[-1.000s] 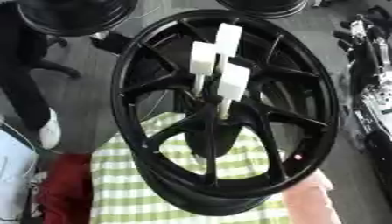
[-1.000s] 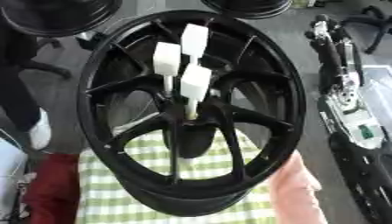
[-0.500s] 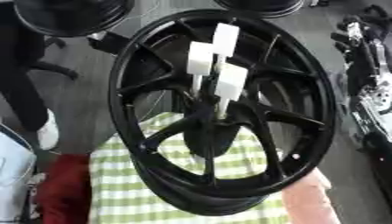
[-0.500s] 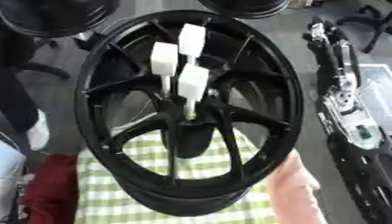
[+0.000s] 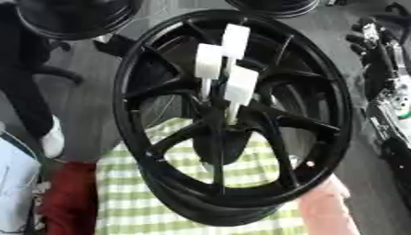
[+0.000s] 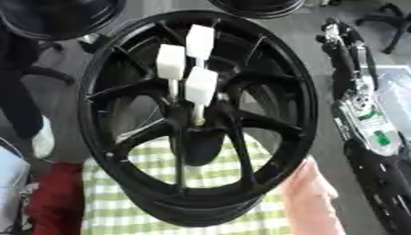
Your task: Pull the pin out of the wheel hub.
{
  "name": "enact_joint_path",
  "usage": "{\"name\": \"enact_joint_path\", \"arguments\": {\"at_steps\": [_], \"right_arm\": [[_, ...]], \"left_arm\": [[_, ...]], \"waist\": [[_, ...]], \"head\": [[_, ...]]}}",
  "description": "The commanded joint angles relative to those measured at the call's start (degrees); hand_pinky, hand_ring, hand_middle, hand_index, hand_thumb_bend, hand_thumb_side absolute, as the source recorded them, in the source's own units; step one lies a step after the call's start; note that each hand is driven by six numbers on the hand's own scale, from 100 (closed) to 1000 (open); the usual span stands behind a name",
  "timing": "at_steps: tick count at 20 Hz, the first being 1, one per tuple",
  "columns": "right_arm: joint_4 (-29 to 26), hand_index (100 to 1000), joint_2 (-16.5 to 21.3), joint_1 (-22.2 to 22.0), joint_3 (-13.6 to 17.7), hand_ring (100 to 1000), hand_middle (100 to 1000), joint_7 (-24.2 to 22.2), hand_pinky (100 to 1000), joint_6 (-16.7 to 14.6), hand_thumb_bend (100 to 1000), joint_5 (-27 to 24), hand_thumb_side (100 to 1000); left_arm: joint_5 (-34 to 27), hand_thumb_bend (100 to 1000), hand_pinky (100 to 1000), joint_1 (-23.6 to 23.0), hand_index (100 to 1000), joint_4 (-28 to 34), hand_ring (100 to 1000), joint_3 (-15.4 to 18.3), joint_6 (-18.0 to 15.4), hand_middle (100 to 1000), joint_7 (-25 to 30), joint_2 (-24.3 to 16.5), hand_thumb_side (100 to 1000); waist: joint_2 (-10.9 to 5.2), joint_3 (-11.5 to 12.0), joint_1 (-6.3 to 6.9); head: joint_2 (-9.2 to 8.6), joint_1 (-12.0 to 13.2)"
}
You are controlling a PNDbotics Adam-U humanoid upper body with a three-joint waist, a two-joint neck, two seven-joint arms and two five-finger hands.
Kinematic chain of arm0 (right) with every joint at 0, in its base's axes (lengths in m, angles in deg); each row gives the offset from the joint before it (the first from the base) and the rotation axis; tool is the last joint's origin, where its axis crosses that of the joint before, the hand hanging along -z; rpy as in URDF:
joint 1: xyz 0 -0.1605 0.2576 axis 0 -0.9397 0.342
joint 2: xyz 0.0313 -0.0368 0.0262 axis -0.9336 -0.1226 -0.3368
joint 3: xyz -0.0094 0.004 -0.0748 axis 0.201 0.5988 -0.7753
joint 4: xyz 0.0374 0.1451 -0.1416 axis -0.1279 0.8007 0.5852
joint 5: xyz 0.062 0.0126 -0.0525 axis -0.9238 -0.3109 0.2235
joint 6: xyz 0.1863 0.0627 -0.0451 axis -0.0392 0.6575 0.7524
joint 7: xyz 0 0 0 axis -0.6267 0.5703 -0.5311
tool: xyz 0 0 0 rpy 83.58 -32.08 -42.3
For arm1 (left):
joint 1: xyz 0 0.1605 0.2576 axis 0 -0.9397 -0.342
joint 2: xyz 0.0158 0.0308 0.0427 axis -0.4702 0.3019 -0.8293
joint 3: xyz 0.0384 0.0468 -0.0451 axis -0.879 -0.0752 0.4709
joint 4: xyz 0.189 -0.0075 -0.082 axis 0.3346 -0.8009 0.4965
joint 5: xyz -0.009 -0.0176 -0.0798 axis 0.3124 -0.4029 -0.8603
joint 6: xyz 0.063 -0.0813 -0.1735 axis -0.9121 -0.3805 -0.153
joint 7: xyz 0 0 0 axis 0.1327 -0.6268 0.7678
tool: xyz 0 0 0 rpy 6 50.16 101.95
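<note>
Black wheel hub (image 5: 122, 114) lies face up on a green checked cloth (image 5: 136, 202) in the left eye view. Three white-headed pins (image 5: 239, 87) are seated at its centre, their long axes running up and away from the boss.

In the right eye view a black-and-silver right arm (image 6: 357, 98) lies beyond the rim. The pins sit to its left, well apart. Whether its hand is open or closed, I cannot tell. No left hand shows, so the right looks nearer.
</note>
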Motion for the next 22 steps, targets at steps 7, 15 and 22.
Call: {"name": "enact_joint_path", "arguments": {"at_steps": [7, 15, 22], "right_arm": [[-0.6, 796, 2.2, 0.3, 0.1, 798, 762, -0.3, 929, 0.2, 100, 0.6, 588], [-0.5, 796, 2.2, 0.2, -0.1, 798, 762, -0.5, 929, 0.3, 100, 0.7, 590], [-0.3, 796, 2.1, 0.2, -0.3, 798, 762, -0.7, 929, 0.4, 100, 0.8, 592]], "left_arm": [[0.2, 240, 740, 8.2, 916, 0.5, 813, -7.2, 4.4, 849, 5.7, 3.0, 935], [0.9, 251, 743, 15.0, 918, 0.5, 821, -11.8, 9.6, 856, 4.9, 8.0, 911], [1.9, 260, 744, 21.6, 914, -0.7, 821, -15.5, 12.7, 852, 4.3, 13.9, 878]], "waist": [[-1.25, -0.1, 0.47], [-1.36, 0.2, 0.68], [-1.54, 0.5, 0.71]], "head": [[0.32, 0.0], [0.32, 0.0], [0.32, 0.4]]}}
